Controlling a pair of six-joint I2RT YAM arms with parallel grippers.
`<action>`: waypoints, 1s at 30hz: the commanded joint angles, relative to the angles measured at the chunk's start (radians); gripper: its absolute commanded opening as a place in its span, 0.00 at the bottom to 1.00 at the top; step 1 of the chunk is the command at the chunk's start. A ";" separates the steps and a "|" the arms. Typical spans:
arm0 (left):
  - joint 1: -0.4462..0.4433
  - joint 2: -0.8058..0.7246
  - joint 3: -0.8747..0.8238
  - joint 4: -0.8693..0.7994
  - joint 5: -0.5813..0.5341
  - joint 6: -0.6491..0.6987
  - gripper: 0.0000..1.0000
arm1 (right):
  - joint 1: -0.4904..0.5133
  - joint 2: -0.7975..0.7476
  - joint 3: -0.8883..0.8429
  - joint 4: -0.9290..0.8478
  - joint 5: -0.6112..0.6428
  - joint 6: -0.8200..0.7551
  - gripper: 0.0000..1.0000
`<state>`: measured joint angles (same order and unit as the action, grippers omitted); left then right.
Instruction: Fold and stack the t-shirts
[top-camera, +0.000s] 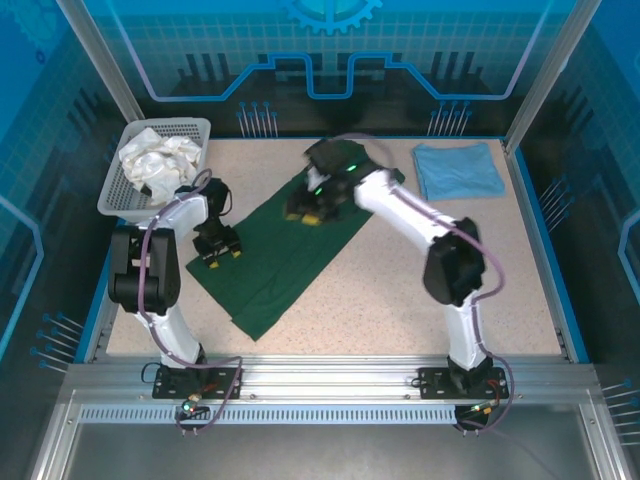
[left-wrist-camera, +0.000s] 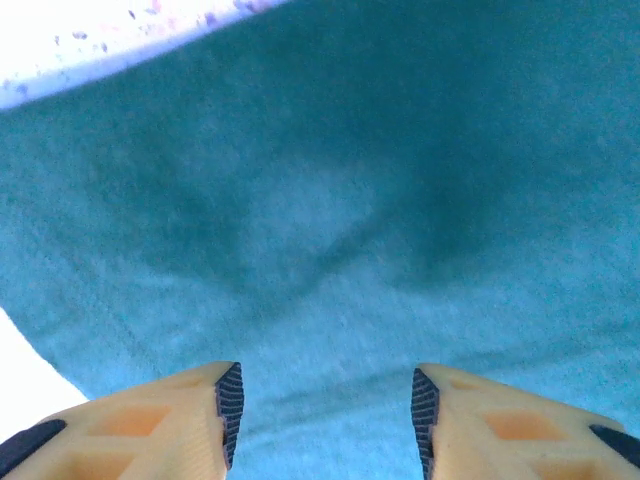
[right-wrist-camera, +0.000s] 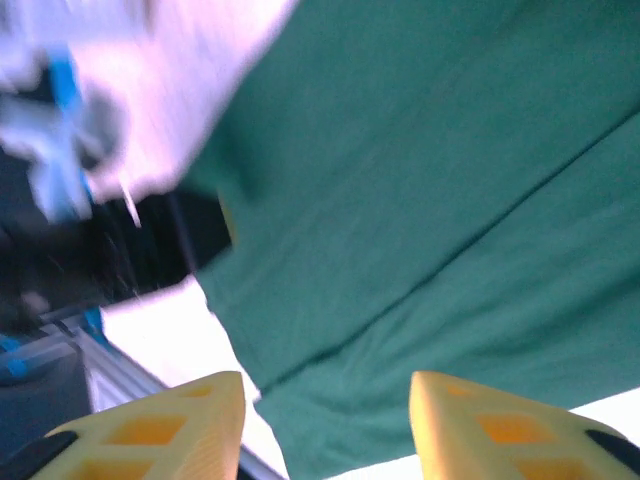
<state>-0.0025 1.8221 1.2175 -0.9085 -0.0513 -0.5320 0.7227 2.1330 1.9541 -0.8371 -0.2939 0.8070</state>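
The dark green t-shirt (top-camera: 285, 265) lies as a long folded strip, slanting across the middle of the table. A light blue t-shirt (top-camera: 457, 170) rests folded flat at the back right. My left gripper (top-camera: 218, 258) sits at the green shirt's left edge. In the left wrist view it (left-wrist-camera: 327, 385) is open just above the green cloth (left-wrist-camera: 330, 200), nothing between its fingers. My right gripper (top-camera: 308, 212) hovers over the strip's middle. In the blurred right wrist view it (right-wrist-camera: 327, 390) is open above the green shirt (right-wrist-camera: 420, 180).
A white mesh basket (top-camera: 195, 128) holding crumpled white cloth (top-camera: 155, 160) stands at the back left corner. Bare speckled tabletop (top-camera: 400, 290) stretches to the right of the green shirt and in front of the blue one.
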 joint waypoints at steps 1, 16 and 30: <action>0.001 0.037 -0.037 0.051 0.050 0.007 0.50 | 0.035 0.128 0.006 -0.115 -0.026 -0.047 0.46; -0.117 0.037 -0.157 0.125 0.200 -0.062 0.51 | -0.101 0.118 -0.298 -0.111 0.040 -0.083 0.50; -0.496 -0.101 -0.322 0.233 0.280 -0.532 0.55 | -0.332 -0.107 -0.550 -0.122 0.051 -0.279 0.57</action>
<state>-0.4286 1.7073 0.9611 -0.6758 0.2047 -0.8898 0.4320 2.0598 1.4418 -0.8989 -0.3298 0.5972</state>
